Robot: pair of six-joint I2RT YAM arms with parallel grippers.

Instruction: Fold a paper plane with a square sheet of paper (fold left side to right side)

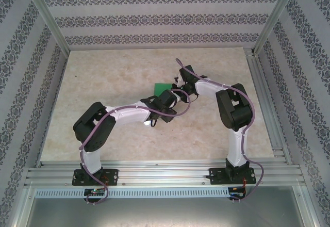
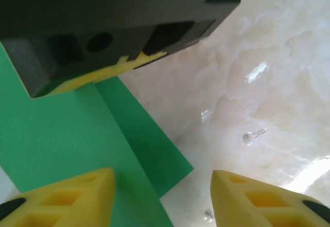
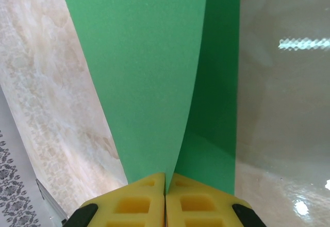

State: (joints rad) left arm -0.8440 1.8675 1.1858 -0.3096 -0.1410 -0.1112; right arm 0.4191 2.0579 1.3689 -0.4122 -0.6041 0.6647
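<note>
With the right gripper (image 3: pixel 165 178): pinched shut on the near edge of the square sheet of paper (image 3: pixel 149 57), pads pressed together with only thin green between them. Holding up one flap, bowed and rising off a darker green layer that lies flat on the table (image 3: pixel 41 82).

With the left gripper (image 2: pixel 162 183): apart, gripping nothing, hovering low over the sheet. One finger above green, the other above bare table. Just beyond it, very close, the dark body of the right gripper.

Seen from above: green showing around mid-table, slightly toward the far side, tucked between the two wrists and just left of the right gripper.

Likely trouble, as a judgement from this:

- Dragging the lower layer across the glossy table while carrying the flap over, with no visible weight on that layer. Result: a skewed crease and edges that miss each other.
- Losing the flap from so thin a pinch at the very edge, through spring in the bowed paper.
- Knocking the two grippers together while working this close.
- Snagging or crumpling the sheet by closing the left fingers while low over it.
- Kinking the flap by pulling faster than it can roll over.
</note>
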